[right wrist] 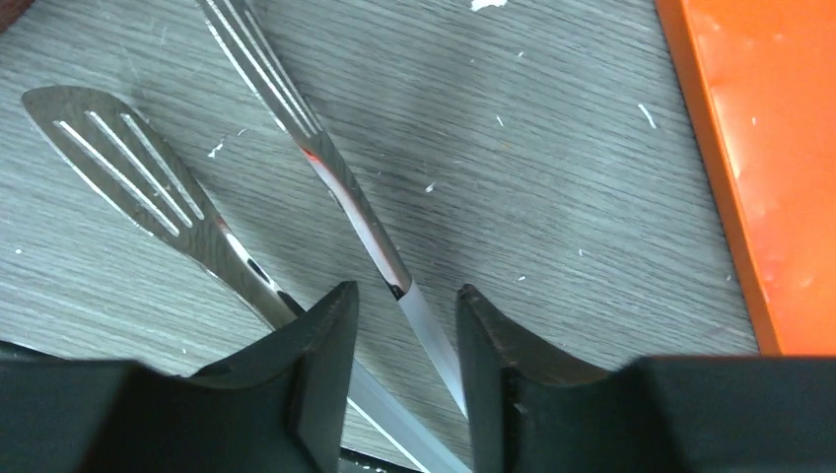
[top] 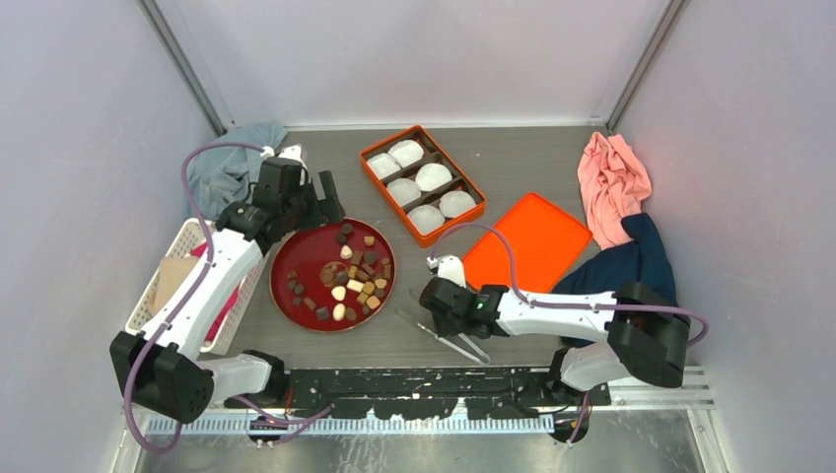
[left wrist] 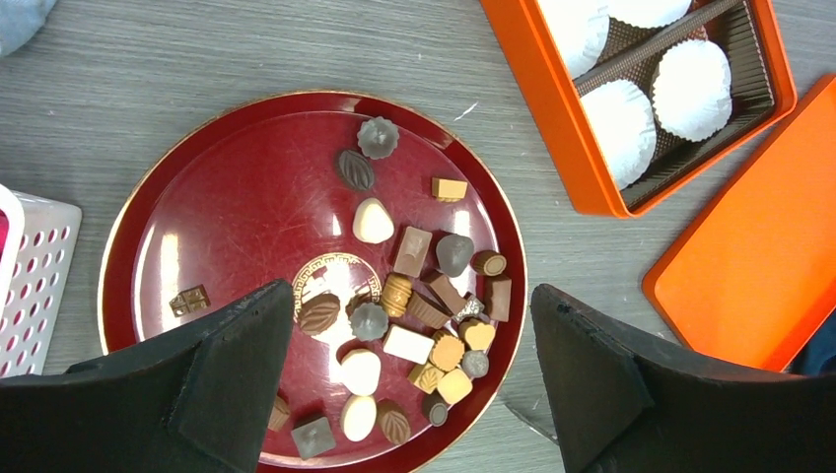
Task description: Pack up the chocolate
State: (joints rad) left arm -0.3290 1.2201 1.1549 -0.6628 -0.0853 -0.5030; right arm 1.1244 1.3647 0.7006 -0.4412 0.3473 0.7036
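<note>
Dark-red round plate [left wrist: 237, 187] held the chocolate pieces [left wrist: 414, 296], mostly on its right half. Above the plate the left gripper [left wrist: 409, 325] hung spread wide. Right of the plate, the right gripper [right wrist: 406, 305] straddled one arm of the steel tongs [right wrist: 345, 187], jaws half-narrowed, grip unclear.

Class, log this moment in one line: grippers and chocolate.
left gripper: open above red plate | right gripper: closing, astride tongs arm | chocolate: on red plate

Top and left wrist views (both downward) share the plate [top: 306, 258].
</note>
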